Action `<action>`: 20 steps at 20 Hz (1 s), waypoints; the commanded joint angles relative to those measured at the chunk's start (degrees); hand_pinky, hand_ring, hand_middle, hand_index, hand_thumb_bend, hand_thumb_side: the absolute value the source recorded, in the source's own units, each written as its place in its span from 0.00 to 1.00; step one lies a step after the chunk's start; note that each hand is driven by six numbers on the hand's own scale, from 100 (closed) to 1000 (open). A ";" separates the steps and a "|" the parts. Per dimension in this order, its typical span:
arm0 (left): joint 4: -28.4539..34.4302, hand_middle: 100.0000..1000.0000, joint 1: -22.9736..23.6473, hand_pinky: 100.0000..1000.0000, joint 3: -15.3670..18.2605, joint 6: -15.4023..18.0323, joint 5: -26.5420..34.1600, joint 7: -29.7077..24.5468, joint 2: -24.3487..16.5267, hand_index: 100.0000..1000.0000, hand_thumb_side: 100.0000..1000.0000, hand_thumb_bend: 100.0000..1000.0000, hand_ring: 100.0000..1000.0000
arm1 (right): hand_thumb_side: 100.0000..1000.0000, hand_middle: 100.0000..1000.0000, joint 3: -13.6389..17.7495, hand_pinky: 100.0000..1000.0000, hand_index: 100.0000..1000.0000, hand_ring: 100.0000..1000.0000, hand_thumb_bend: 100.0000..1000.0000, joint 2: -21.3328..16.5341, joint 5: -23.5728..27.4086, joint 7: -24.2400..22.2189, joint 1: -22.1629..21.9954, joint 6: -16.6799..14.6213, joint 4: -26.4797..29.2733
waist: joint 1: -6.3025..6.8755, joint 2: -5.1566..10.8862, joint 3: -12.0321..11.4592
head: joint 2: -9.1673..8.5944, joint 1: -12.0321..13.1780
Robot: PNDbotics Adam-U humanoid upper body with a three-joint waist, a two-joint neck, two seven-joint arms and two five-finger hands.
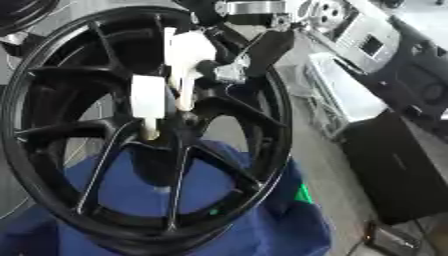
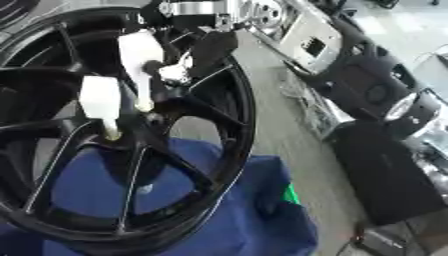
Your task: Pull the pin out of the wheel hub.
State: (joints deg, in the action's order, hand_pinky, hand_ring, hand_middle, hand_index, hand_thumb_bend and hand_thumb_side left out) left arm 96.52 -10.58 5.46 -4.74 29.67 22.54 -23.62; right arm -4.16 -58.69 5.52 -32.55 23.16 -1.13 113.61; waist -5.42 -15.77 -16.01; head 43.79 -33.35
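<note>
A black spoked wheel stands tilted on a blue cloth, its hub near the middle of the view. A white pin sticks out beside the hub, its tan tip at a spoke root. A second white pin points down at the hub with its tip just above it. My right hand reaches in from the top, black fingers and thumb curled round this second pin. My left hand shows in neither view.
A black cabinet stands on the floor to the right, with white and grey equipment behind it. Part of another black wheel shows at the top left. A small green thing lies at the cloth's right edge.
</note>
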 commanded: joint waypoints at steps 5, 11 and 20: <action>0.76 0.62 0.17 0.72 0.77 0.34 -0.33 0.27 -1.54 0.69 0.79 0.06 0.74 | 0.36 0.21 6.21 0.73 0.32 0.45 0.00 -5.01 10.24 3.22 -2.02 -0.08 0.98 | 0.75 1.76 1.12 | 0.33 1.80; 1.04 0.62 0.45 0.72 0.99 0.53 -0.54 0.42 -1.66 0.69 0.79 0.06 0.74 | 0.36 0.20 13.76 0.74 0.32 0.44 0.00 -7.77 18.41 8.68 -8.28 -0.72 0.98 | 1.18 1.90 2.49 | 0.33 3.89; 1.54 0.63 1.19 0.72 1.87 1.07 -0.95 1.23 -1.90 0.69 0.78 0.05 0.74 | 0.34 0.21 28.43 0.73 0.32 0.44 0.00 -4.55 20.09 23.25 -30.49 -3.22 0.98 | 2.04 1.75 5.86 | -0.21 8.94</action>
State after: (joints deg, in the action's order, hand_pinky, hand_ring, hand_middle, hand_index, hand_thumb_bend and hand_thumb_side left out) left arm 96.82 -9.24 6.56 -3.81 28.98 23.53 -23.71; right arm 21.32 -62.96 26.15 -11.48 -7.18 -3.78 113.80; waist -3.61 -15.18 -10.15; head 43.76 -25.11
